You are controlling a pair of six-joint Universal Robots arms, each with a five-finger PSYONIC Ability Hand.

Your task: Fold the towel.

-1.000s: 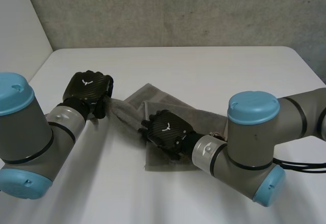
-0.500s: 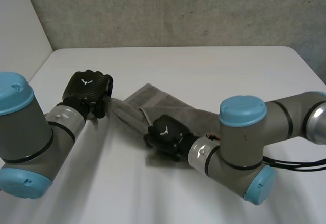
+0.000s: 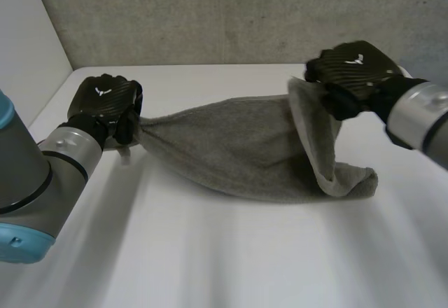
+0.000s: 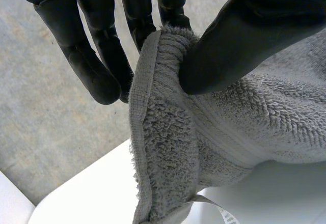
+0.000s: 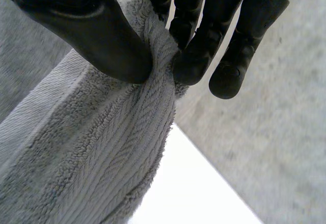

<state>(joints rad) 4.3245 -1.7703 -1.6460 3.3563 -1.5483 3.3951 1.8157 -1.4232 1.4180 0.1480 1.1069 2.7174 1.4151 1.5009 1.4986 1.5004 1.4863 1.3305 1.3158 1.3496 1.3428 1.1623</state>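
A grey towel [image 3: 252, 143] hangs stretched between my two hands above the white table [image 3: 231, 252], sagging in the middle so that its lower fold rests on the table. My left hand [image 3: 105, 101] pinches one corner at the left. In the left wrist view the thumb [image 4: 239, 35] presses the towel's hemmed edge [image 4: 163, 107] against the fingers [image 4: 89, 56]. My right hand [image 3: 350, 70] is raised at the far right and pinches the opposite end. Its thumb [image 5: 86, 25] and fingers [image 5: 196, 51] clamp the towel [image 5: 102, 147] in the right wrist view.
A grey wall [image 3: 231, 14] stands behind the table's far edge. A white panel [image 3: 28, 35] borders the table at the left. Bare tabletop lies in front of the towel.
My right hand closed on the towel near the table's middle, then lifted and carried that end far to the right. The crumpled towel is now drawn out; my left hand rose slightly, still holding.
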